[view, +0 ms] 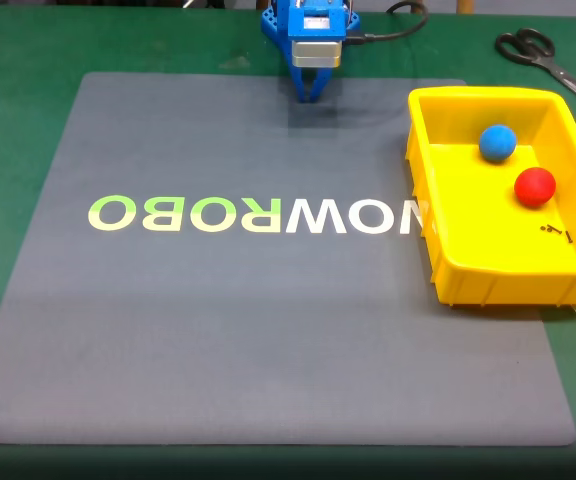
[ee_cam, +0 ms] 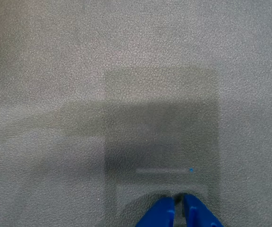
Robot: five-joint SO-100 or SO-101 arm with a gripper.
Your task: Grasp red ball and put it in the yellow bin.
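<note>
starting with what is cut off: the blue arm is cropped by the top edge of the fixed view, so that only its lower housing and the gripper (view: 310, 95) are seen; the right end of the yellow bin (view: 468, 270) runs past the frame edge, and one blade of the scissors (view: 553, 62) on the green table (view: 28, 60) is likewise cut short. in the wrist view only the two blue fingertips (ee_cam: 157, 215) enter at the bottom edge, the rest of the gripper (ee_cam: 178, 205) being out of frame; a dark rectangular shadow is cast on the grey mat (ee_cam: 55, 71) ahead of them. the fingertips are seen drawn together, with a bare slit between them and nothing held. small dark specks on the bin floor near its front wall are noted, too small to identify. the lettering on the grey mat (view: 268, 330) is read upside down in the fixed view. by count: one red ball (view: 535, 186), one blue ball (view: 497, 142), one bin, one mat, one pair of scissors, one gripper. the red ball is found lying inside the bin, on its floor, a short way from the blue ball and nearer the front wall; the two do not touch. the gripper is recorded at the far edge of the mat, well apart from the bin.
</note>
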